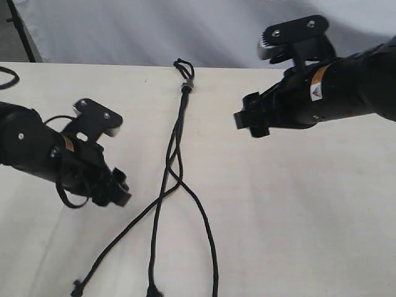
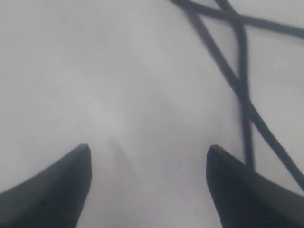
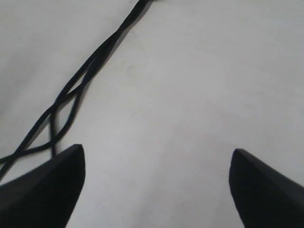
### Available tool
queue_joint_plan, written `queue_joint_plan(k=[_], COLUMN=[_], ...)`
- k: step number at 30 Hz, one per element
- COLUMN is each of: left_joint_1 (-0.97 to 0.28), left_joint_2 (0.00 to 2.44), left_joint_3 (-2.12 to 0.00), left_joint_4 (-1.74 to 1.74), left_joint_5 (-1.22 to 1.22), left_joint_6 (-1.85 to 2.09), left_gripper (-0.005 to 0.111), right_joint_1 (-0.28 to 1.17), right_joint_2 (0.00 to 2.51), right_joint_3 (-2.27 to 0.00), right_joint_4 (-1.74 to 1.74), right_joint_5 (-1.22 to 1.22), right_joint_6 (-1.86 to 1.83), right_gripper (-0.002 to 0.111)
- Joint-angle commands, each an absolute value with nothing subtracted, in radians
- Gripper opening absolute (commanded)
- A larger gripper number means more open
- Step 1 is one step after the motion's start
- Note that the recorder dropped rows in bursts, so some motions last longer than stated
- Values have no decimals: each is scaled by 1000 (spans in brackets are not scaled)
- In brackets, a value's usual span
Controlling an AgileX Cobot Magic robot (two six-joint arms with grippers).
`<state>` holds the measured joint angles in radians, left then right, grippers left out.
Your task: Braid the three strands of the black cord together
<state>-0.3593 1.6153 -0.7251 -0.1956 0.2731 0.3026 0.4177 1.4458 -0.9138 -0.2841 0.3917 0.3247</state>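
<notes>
The black cord lies on the pale table (image 1: 297, 216), its knot (image 1: 185, 86) with a short loop at the far edge. The three strands (image 1: 180, 124) run toward the near edge, cross once or twice about midway, then fan apart to separate tips. My left gripper (image 1: 117, 189) hovers left of the crossing, open and empty. In the left wrist view the left gripper (image 2: 148, 149) has only bare table between its fingers, and the strands (image 2: 237, 80) cross off to one side. My right gripper (image 1: 247, 120) hangs right of the cord, open. The right wrist view shows the right gripper (image 3: 156, 151) empty, the strands (image 3: 90, 71) beside it.
A white backdrop stands behind the table's far edge. A smooth black cable (image 1: 7, 75) curls at the table's far left. Bare tabletop lies on both sides of the cord.
</notes>
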Motion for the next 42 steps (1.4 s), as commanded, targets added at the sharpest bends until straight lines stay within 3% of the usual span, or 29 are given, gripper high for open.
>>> queue_joint_plan(k=[1, 6, 12, 15, 22, 28, 32, 36, 42], left_joint_1=[-197, -141, -142, -142, -142, -142, -142, -142, -142], left_joint_2=[1604, 1606, 1606, 1606, 1606, 1606, 1606, 1606, 1606], left_joint_3=[-740, -716, -716, -716, -716, -716, -716, -716, -716], left_joint_4=[-196, -198, -198, -198, -198, -198, -198, -198, -198], left_joint_5=[280, 292, 290, 290, 290, 290, 290, 290, 290], left_joint_6=[260, 260, 260, 260, 260, 260, 260, 260, 260], left_gripper=[65, 65, 65, 65, 65, 65, 65, 65, 65], right_joint_1=[620, 833, 961, 991, 1003, 1003, 1003, 1003, 953], right_joint_2=[1498, 1632, 1778, 1812, 1867, 1920, 1936, 1918, 1831], right_joint_3=[-978, -992, -1019, -1050, -1083, -1083, -1083, -1083, -1083], right_joint_4=[-208, -203, -199, -199, -181, -141, -139, -140, -220], right_joint_5=[578, 567, 548, 547, 532, 529, 533, 551, 634], right_joint_6=[314, 336, 438, 525, 579, 581, 524, 478, 460], right_gripper=[73, 52, 31, 34, 63, 61, 45, 3, 0])
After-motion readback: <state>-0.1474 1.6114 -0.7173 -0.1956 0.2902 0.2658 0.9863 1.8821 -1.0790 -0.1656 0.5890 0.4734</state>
